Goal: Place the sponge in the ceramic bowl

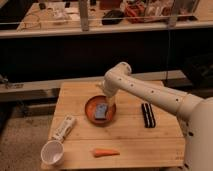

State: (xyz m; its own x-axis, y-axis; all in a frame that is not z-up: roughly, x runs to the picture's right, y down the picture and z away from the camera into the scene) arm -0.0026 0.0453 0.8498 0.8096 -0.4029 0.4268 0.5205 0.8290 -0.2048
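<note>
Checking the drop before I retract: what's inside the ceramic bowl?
The sponge lies inside the ceramic bowl, with the gripper at its far end. The bowl floor under the sponge is hidden.

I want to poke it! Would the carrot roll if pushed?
Probably yes: the carrot lies on its side and tapers, so it would likely curve. It looks stiff, not floppy. The gripper is elsewhere, over the ceramic bowl.
</note>
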